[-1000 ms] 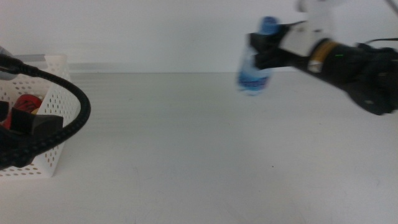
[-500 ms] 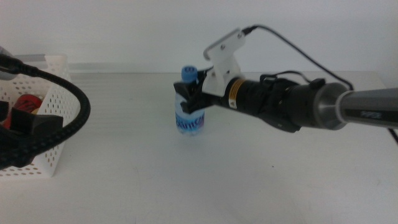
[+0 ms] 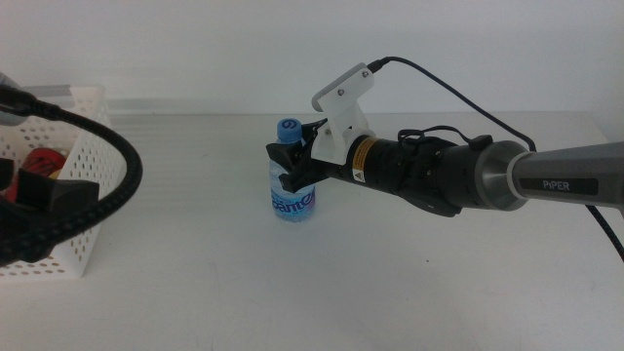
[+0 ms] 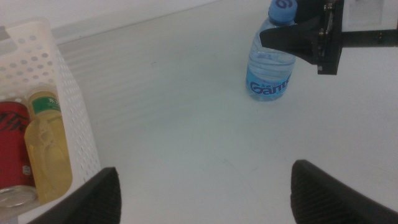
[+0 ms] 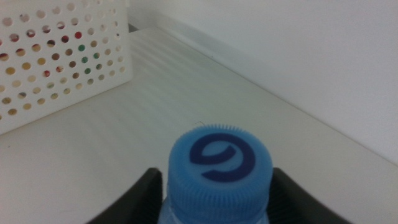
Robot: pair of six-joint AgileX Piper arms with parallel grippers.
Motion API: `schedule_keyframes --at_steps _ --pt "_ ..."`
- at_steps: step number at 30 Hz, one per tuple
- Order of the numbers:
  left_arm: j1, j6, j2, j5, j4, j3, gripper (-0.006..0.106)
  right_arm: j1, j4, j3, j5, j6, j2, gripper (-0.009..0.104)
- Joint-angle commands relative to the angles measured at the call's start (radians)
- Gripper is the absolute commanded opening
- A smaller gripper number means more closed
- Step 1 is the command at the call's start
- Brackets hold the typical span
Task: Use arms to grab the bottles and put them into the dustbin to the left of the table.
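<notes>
A small clear water bottle (image 3: pixel 292 195) with a blue cap (image 5: pixel 217 163) stands upright on the white table (image 3: pixel 322 283), left of centre. My right gripper (image 3: pixel 289 166) reaches in from the right, shut on the bottle's neck just under the cap, one jaw on each side. The white perforated dustbin (image 3: pixel 86 146) sits at the table's left edge. Inside it lie a red cola can (image 4: pixel 12 146) and a yellow tea bottle (image 4: pixel 46 152). My left gripper (image 4: pixel 205 199) hangs open beside the dustbin's near end, holding nothing.
The left arm's black cable (image 3: pixel 122 180) loops over the dustbin's right wall. The right arm's dark body (image 3: pixel 448 175) stretches across the table's right half. A pale wall rises behind the table's far edge.
The right gripper has carried the water bottle from up in the air at the back, down and to the left, until it stands on the table. The left arm has not moved.
</notes>
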Motion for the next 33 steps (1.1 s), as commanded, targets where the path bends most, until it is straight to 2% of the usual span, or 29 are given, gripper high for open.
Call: schedule_keyframes --at_steps 1,4,7,12,15,20,29,33 --pt "-0.005 -0.008 -0.005 -0.057 -0.022 -0.024 0.089 -0.002 -0.007 -0.035 -0.097 -0.001 -0.069 0.042" --pt "-0.005 -0.008 -0.005 -0.057 -0.022 -0.024 0.089 -0.002 -0.033 -0.035 -0.089 0.024 -0.086 0.064" --pt "-0.005 -0.008 -0.005 -0.058 -0.022 -0.024 0.089 -0.002 -0.08 -0.035 -0.046 0.092 -0.128 0.075" --pt "-0.005 -0.008 -0.005 -0.058 -0.022 -0.024 0.089 -0.002 -0.249 -0.013 0.049 0.247 -0.245 0.073" --pt "-0.005 -0.008 -0.005 -0.058 -0.022 -0.024 0.089 -0.003 -0.31 0.034 0.039 0.311 -0.34 0.07" --pt "-0.005 -0.008 -0.005 -0.057 -0.022 -0.024 0.089 -0.004 -0.321 0.126 0.05 0.333 -0.532 0.067" --pt "-0.005 -0.008 -0.005 -0.057 -0.022 -0.024 0.089 -0.004 -0.339 0.237 0.186 0.371 -0.805 0.067" --pt "-0.005 -0.008 -0.005 -0.057 -0.022 -0.024 0.089 -0.004 -0.403 0.289 0.21 0.43 -0.873 0.067"
